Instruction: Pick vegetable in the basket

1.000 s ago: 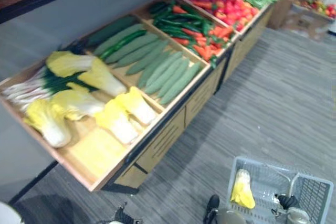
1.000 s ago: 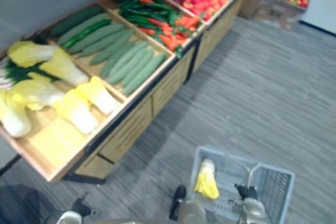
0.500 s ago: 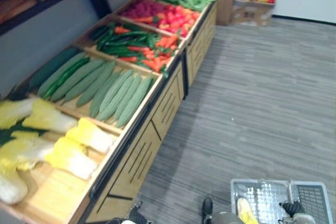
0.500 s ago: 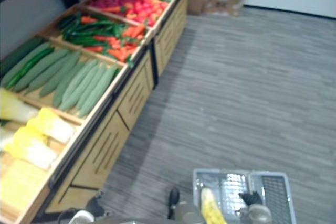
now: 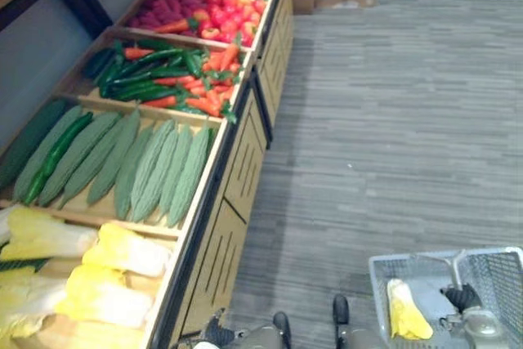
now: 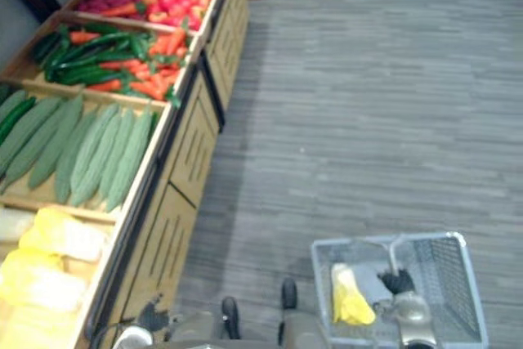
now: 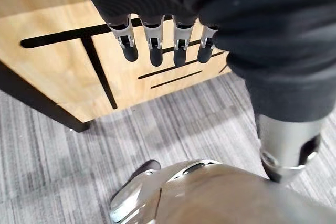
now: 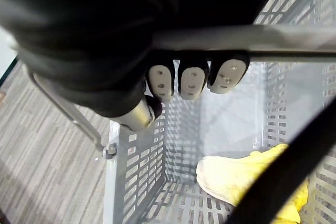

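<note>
The cabbage (image 5: 406, 312) lies on the floor of the grey basket (image 5: 409, 256), in the part on the robot's left; the right hand (image 6: 400, 282) is just beside it on the right and higher, on the handle (image 8: 294, 40). You can see in the right wrist view that the fingers (image 8: 190, 81) are curled round this handle and grip it; the cabbage is below them and does not touch them. The left hand (image 7: 157, 3) hangs in front of the wooden cabinet front (image 7: 52, 51); its fingers are straight and it holds nothing.

Compared with one second ago the whole picture has swung, so it is the camera that moved; the display stand (image 5: 237, 161) now runs more straight away from you along the left side, and more of the grey floor (image 5: 392, 120) shows. The cabbage is in the same basket as before, and the right hand is on the handle as before.

The long axis of the cabbage runs from far to near, a little slanted; its pale stem end points away from the robot, and its yellow leafy end points toward the robot. On the stand lie other yellow cabbages (image 5: 122, 255); beyond them long green gourds (image 5: 155, 169); then orange carrots and green peppers (image 5: 163, 79).
</note>
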Robot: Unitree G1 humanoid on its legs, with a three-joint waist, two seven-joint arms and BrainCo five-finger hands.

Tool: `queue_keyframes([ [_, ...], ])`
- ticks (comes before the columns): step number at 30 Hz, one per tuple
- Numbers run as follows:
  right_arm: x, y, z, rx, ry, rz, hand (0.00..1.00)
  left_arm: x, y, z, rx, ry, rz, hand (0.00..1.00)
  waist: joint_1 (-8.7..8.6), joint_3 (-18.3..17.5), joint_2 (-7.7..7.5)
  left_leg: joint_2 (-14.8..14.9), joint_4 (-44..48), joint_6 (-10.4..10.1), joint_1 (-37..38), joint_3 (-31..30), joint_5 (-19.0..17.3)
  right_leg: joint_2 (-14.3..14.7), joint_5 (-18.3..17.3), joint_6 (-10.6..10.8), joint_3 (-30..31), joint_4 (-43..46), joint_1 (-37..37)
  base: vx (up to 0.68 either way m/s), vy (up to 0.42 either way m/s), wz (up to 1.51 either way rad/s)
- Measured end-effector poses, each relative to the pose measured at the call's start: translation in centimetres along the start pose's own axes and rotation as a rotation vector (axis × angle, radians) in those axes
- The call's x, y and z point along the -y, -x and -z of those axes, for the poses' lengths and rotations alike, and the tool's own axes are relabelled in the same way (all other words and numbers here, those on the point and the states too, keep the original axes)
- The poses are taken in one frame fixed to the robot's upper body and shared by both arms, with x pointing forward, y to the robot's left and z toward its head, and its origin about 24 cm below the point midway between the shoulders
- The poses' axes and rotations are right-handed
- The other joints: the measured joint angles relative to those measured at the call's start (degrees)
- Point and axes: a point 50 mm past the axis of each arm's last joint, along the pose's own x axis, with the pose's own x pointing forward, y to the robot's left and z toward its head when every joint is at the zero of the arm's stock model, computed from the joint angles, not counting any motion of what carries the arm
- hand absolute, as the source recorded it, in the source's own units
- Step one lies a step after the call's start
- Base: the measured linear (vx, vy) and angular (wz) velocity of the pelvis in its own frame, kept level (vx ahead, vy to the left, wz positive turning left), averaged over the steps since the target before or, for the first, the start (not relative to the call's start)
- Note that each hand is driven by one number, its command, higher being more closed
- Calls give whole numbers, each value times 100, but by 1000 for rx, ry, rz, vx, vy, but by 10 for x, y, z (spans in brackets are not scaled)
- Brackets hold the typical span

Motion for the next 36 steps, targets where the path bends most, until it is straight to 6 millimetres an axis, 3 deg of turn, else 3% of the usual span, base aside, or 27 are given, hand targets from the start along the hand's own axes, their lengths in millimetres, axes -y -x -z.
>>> queue_keyframes([
  [3,-5,0,-6,38,-12,-7,100,1,-1,-3,9,-11,5,0,-23,-45,-46,-52,1,123,165,132,-96,-1,-66,89,245,66,-4,208,120,-49],
  [5,-8,0,-11,55,-13,-10,100,-2,-3,-6,17,-23,0,0,3,-85,-93,-94,-24,159,223,186,-118,11,-407,130,368,834,-427,163,84,-60],
  [7,-15,-2,-21,91,-8,-23,100,-10,-6,-9,30,-70,-17,0,6,-59,-303,-166,-240,168,497,522,-122,32,-757,309,233,2467,-1213,180,86,-72],
  [8,-23,-2,-24,100,-26,-26,100,-15,-6,-8,32,-102,-29,0,-57,-2,-455,-215,-340,207,863,642,-146,-56,-770,350,-82,3468,-1512,193,63,-60],
  [10,-31,-1,-21,91,-38,-36,100,-21,-7,-8,36,-117,-50,0,-63,58,-529,-218,-497,230,1300,650,-152,-287,-822,458,-535,4153,-1592,176,10,-13],
  [11,-34,1,-15,69,-39,-41,100,-26,-8,-9,46,-121,-73,0,-222,75,-590,-288,-669,240,1575,650,-158,-771,-1028,198,-1206,4490,-1609,191,-4,20],
  [13,-34,1,-15,61,-39,-40,100,-31,-9,-12,55,-116,-92,0,-257,71,-669,-308,-731,231,1674,702,-165,-1144,-1061,145,-1573,4326,-1734,195,-31,6],
  [15,-34,-1,-15,48,-40,-37,100,-33,-10,-14,59,-111,-99,0,-297,87,-635,-192,-719,217,1679,760,-169,-1229,-960,224,-1607,3494,-1833,235,-130,-10],
  [16,-34,-1,-14,42,-41,-33,100,-34,-10,-15,62,-106,-103,0,-317,93,-625,-137,-698,191,1687,761,-173,-1244,-752,296,-1556,2693,-1820,297,-212,-10],
  [18,-31,0,-9,22,-50,-15,100,-33,-9,-13,51,-106,-99,0,-338,51,-704,-118,-678,-71,1829,750,-293,-1333,67,225,-1516,1505,-1654,348,-262,-20],
  [19,-23,-1,-5,4,-55,11,100,-27,-9,-15,44,-86,-91,0,-301,116,-472,66,-665,-262,1972,761,-407,-1144,614,116,-1596,1385,-1573,358,-273,-39],
  [20,-22,-4,-9,8,-65,19,100,-22,-9,-18,50,-64,-81,0,-341,111,-399,160,-557,-435,1907,747,-276,-1066,465,31,-1588,1558,-1651,339,-271,-42],
  [21,-20,-4,-9,2,-73,26,100,-22,-10,-21,57,-54,-81,0,-347,112,-401,160,-532,-470,1916,723,-185,-1072,298,11,-1538,1780,-1726,278,-265,-21],
  [23,-15,0,5,-46,-86,46,100,-22,-12,-28,80,-42,-89,0,-404,92,-431,197,-498,-597,2173,411,100,-1159,-475,11,-1480,2760,-1827,240,-264,5],
  [25,-15,2,12,-65,-80,40,100,-24,-12,-25,66,-23,-103,0,-409,-12,-453,301,-8,-698,1943,233,228,-1119,-796,20,-1515,2891,-1840,247,-280,4],
  [27,-18,3,17,-85,-79,29,100,-25,-11,-16,20,18,-124,0,-416,-27,-456,485,1058,-498,1301,-8,552,-1010,-829,-18,-1611,2649,-1710,177,-236,7],
  [28,-19,6,23,-108,-77,26,100,-23,-9,-8,-19,41,-127,0,-420,-24,-435,664,1906,-149,798,-147,1096,-922,-827,-17,-1734,2369,-1483,208,-227,17],
  [29,-20,10,34,-139,-75,22,100,-20,-6,5,-72,70,-122,0,-409,-33,-382,928,2577,151,439,-150,1989,-782,-839,-39,-1820,1984,-1085,208,-227,14],
  [30,-21,12,39,-154,-70,19,100,-19,-3,12,-98,89,-122,0,-349,-38,-374,1030,2859,243,345,-115,2296,-703,-844,-52,-1830,1800,-868,304,-187,2],
  [31,-20,17,47,-177,-62,20,100,-16,2,24,-137,137,-128,0,-285,-16,-414,1212,3476,200,165,-56,2106,-552,-888,-215,-1822,1572,-525,259,-154,-6],
  [32,-19,17,49,-184,-65,23,100,-15,3,27,-148,144,-127,0,-248,-50,-355,1245,3792,154,67,-37,1844,-512,-914,-259,-1811,1506,-376,374,-220,-23],
  [35,-19,15,49,-199,-74,25,100,-5,5,27,-170,228,-129,0,-55,-59,-342,934,4362,87,-640,112,859,-374,-940,-363,-1623,1072,197,296,-124,-33],
  [36,-19,15,48,-196,-74,23,100,-5,5,26,-168,234,-133,0,-15,-60,-340,876,4274,41,-737,188,752,-367,-939,-366,-1580,1025,254,285,-49,-34],
])
